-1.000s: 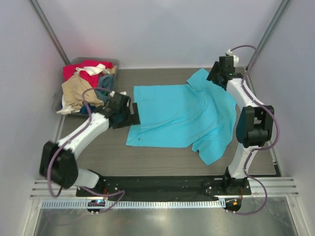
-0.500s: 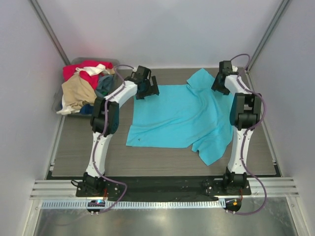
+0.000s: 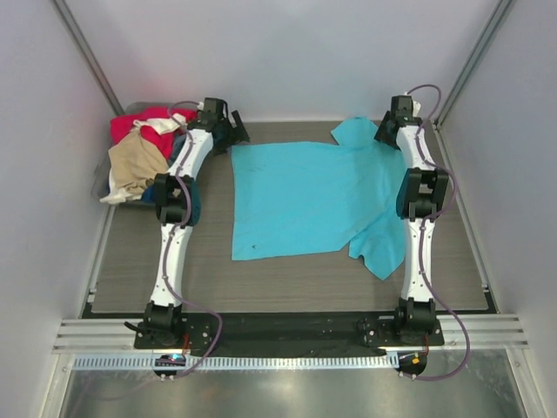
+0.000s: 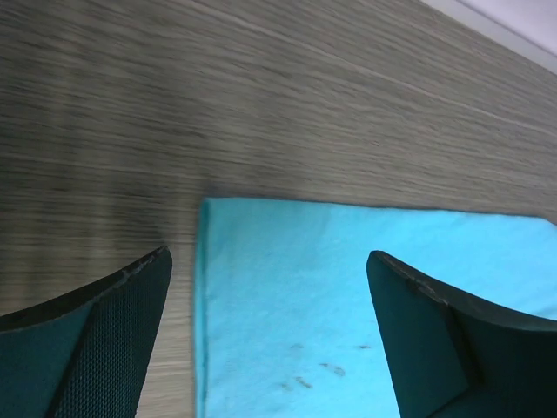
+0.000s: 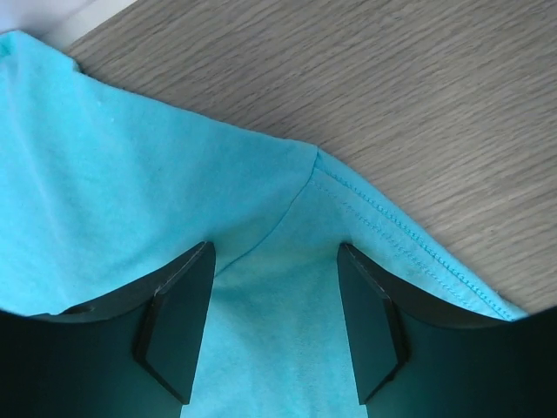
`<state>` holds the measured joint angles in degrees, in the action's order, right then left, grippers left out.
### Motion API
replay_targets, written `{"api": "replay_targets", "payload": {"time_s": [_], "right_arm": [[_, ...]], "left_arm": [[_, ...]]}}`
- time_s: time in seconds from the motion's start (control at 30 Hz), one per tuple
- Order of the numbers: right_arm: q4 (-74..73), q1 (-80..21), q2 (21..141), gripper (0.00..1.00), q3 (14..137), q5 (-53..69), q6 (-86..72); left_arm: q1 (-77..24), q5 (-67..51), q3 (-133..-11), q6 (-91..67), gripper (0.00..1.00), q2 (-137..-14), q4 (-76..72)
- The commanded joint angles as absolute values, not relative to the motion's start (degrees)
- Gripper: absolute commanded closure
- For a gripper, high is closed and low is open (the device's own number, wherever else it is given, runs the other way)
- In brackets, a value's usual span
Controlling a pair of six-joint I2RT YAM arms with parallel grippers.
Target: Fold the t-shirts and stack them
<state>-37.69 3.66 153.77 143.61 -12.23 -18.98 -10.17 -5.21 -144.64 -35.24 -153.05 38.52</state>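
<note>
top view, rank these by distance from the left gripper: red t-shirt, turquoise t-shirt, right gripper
Nearest to farthest from the left gripper:
1. turquoise t-shirt, its far left corner right at the gripper
2. red t-shirt, off to its left
3. right gripper, far across on the right, at the same shirt's other far corner

A grey-brown, wood-grained worktop [image 3: 287, 287] filled the middle of the booth, its grain running left to right. A clear grey plastic bin [image 3: 139, 106] sat at its far left corner. Pale walls [image 3: 287, 52] closed in the back and both sides, with a slanted metal pole in each back corner [image 3: 83, 48] [image 3: 477, 52]. Along the near edge lay a black base plate [image 3: 287, 326], with silver rails [image 3: 87, 335] at both ends. In front of it ran a white toothed strip [image 3: 287, 361], then a shiny metal sheet [image 3: 287, 392]. Both wrist views showed the same grain close up [image 4: 261, 104] [image 5: 392, 104].
</note>
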Motion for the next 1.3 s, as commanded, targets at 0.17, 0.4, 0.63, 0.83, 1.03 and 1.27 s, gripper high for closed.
{"api": "replay_targets", "payload": {"time_s": [0.17,0.4,0.63,0.83,1.03,1.27], "right_arm": [[-38.8,4.0,138.9,0.34,136.7,-7.5,-18.0],[-38.7,4.0,110.7,0.31,109.5,-10.5,-23.0],[-37.1,3.8,77.7,0.32,67.1,-6.5,-31.5],[-36.4,3.7,50.9,0.32,40.5,-0.8,-37.6],[-38.4,2.5,42.4,0.33,35.4,4.0,-40.9],[-38.8,2.5,43.4,0.36,32.9,2.5,-42.8]], "left_arm": [[-13.1,-0.4,-135.0,-28.7,0.00,-133.2,45.4],[-21.5,10.0,-102.1,-31.5,0.00,-103.7,46.1],[-27.1,4.7,-52.5,-44.6,0.02,-74.0,30.8],[-31.7,5.0,-35.2,-49.6,0.10,-62.8,26.2],[-31.8,5.1,-29.3,-51.0,0.14,-63.7,17.9],[-31.8,3.8,-26.7,-52.9,0.31,-72.7,7.5]]}}
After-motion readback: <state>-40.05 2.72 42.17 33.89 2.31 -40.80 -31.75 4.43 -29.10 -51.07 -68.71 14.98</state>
